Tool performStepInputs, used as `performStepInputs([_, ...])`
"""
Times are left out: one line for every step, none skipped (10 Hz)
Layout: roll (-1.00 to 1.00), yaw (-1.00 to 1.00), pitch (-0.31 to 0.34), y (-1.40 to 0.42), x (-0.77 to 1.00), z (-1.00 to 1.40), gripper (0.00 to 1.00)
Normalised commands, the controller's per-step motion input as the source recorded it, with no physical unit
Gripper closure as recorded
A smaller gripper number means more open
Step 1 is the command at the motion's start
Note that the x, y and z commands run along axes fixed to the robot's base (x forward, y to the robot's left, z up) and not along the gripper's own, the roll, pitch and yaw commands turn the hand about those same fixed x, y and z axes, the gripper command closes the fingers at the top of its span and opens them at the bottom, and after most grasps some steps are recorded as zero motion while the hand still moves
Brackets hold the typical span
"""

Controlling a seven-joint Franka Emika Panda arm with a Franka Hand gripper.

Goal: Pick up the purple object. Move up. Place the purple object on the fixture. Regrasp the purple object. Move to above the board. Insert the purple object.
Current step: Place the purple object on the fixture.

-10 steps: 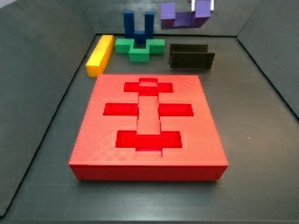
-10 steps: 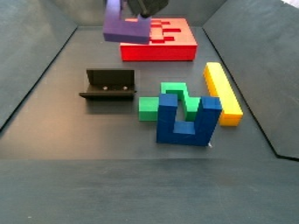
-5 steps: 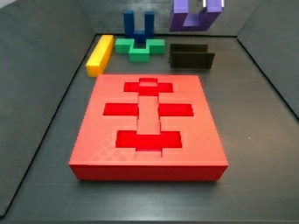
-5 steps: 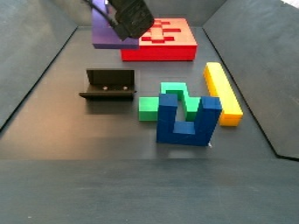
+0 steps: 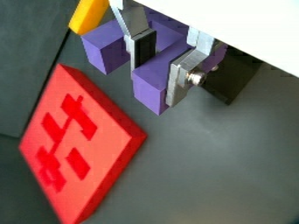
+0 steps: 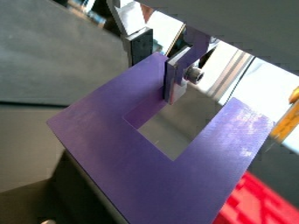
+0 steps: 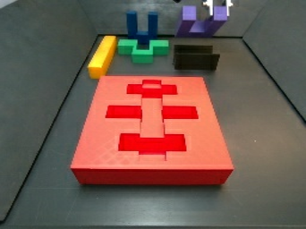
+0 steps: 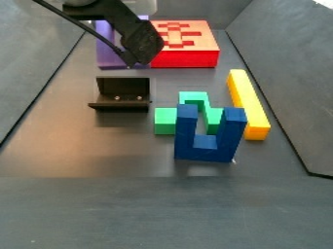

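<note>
**Operator:** Where is your gripper, and what is it doing?

**Observer:** Your gripper hangs in the air over the back of the floor, clamped onto the purple object. In both wrist views the silver fingers pinch one prong of the U-shaped block, narrow gap, plastic between the pads. In a side view the block shows high up at the far end, above the fixture and clear of it.

**Operator:** And from the opposite side?

**Observer:** There you see the dark body of the gripper covering part of the block; a purple prong and some of the base show beside it, between the fixture and the board. I cannot tell whether it touches anything below.

**Operator:** What else lies about?

**Observer:** The red board lies flat, its cross-and-bar cutouts open. Behind it you have the yellow bar, the green block and the blue two-pronged piece standing upright just by the green one. In a wrist view the board lies below and to one side of the held block.
</note>
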Motion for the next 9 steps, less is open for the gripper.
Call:
performStepInputs([0.52, 0.0, 0.249, 0.1, 0.3, -0.34, 1.0])
performStepInputs([0.11, 0.0, 0.206, 0.11, 0.23, -0.18, 1.0])
performStepInputs([-0.03, 0.0, 0.111, 0.1, 0.22, -0.26, 1.0])
performStepInputs([-0.23, 0.0, 0.031, 0.11, 0.19, -0.29, 1.0])
performStepInputs([-0.23, 0.0, 0.014, 0.07, 0.24, -0.31, 1.0])
performStepInputs([-0.24, -0.04, 0.037, 0.06, 0.32, -0.26, 1.0])
performStepInputs([-0.33, -0.14, 0.057, 0.07, 0.38, -0.09, 1.0])
performStepInputs([-0.37, -0.17, 0.037, 0.12, 0.31, -0.01, 1.0])
performStepInputs([-0.17, -0.18, 0.054, 0.09, 0.22, -0.01, 1.0])
